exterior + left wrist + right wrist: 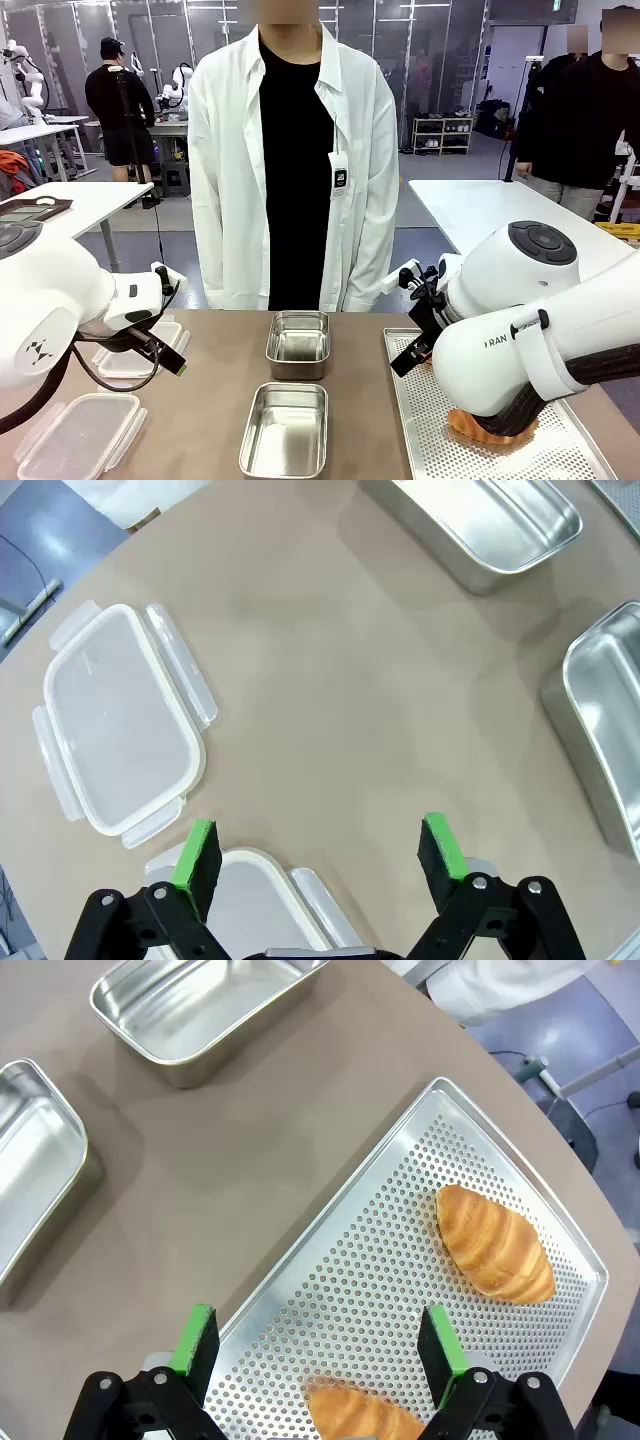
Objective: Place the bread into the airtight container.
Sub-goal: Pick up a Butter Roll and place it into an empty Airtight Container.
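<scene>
Two golden breads lie on a perforated metal tray (380,1250): one bread (495,1242) toward its far side, the other bread (360,1415) right below my right gripper (318,1340), which hangs open and empty over the tray. In the front view one bread (490,427) peeks out under the right arm. Two open steel containers stand mid-table, a far one (298,345) and a near one (285,430). My left gripper (320,850) is open and empty above bare table, beside a clear snap-flap lid (120,715).
A second clear lid (250,890) lies just under the left gripper's base. The lids sit at the table's left (80,435). A person in a white coat (290,160) stands at the far edge, arms down. The tray (420,440) reaches the table's right front corner.
</scene>
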Controlling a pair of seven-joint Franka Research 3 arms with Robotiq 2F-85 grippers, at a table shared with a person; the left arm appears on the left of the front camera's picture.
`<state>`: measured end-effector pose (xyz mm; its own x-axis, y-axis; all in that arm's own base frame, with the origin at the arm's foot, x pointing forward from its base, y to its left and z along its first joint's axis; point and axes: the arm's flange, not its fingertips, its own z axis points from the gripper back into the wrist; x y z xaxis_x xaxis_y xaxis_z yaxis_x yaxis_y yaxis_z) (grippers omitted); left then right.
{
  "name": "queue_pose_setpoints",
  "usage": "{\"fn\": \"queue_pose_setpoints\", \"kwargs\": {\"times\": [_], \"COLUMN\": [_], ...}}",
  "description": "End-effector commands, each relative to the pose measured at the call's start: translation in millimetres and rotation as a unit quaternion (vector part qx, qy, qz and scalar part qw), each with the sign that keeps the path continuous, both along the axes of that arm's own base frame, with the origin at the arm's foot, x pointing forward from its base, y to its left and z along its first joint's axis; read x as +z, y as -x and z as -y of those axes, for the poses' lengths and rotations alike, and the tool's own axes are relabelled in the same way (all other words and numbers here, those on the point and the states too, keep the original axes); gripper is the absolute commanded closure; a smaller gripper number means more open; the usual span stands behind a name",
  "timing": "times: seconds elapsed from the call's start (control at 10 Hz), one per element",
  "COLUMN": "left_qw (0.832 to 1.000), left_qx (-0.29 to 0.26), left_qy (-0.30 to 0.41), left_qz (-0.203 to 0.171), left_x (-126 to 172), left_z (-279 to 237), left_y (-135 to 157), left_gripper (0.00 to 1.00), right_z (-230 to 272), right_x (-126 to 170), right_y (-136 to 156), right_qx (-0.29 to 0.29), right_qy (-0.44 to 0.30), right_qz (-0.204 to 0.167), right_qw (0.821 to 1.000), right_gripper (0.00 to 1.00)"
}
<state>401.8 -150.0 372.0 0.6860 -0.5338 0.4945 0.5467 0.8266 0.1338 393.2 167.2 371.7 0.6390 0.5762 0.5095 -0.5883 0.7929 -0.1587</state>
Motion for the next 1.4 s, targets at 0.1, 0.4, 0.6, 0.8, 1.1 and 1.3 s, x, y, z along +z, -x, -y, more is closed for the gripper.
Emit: {"fn": "queue_pose_setpoints", "kwargs": {"times": [0.1, 0.4, 0.6, 0.8, 1.1, 1.3], "left_qw": [1.0, 1.0, 1.0, 1.0, 1.0, 0.999], "left_qx": [0.0, 0.0, 0.0, 0.0, -0.017, -0.014], "left_qy": [0.0, 0.0, 0.0, 0.0, 0.003, 0.04], "left_qz": [0.0, 0.0, 0.0, 0.0, -0.006, -0.028], "left_x": [0, 0, 0, 0, 61, 166], "left_z": [0, 0, 0, 0, 3, -19], "left_y": [0, 0, 0, 0, -12, -15], "left_gripper": [0.0, 0.0, 0.0, 0.0, 0.0, 0.0], "right_z": [0, 0, 0, 0, 6, 31], "right_x": [0, 0, 0, 0, 63, 162], "right_y": [0, 0, 0, 0, -6, 3], "right_qx": [0.0, 0.0, 0.0, 0.0, 0.008, 0.01], "right_qy": [0.0, 0.0, 0.0, 0.0, -0.02, -0.042], "right_qz": [0.0, 0.0, 0.0, 0.0, 0.004, 0.001], "right_qw": [1.0, 1.0, 1.0, 1.0, 1.0, 0.999], "right_gripper": [0.0, 0.0, 0.0, 0.0, 0.0, 0.0]}}
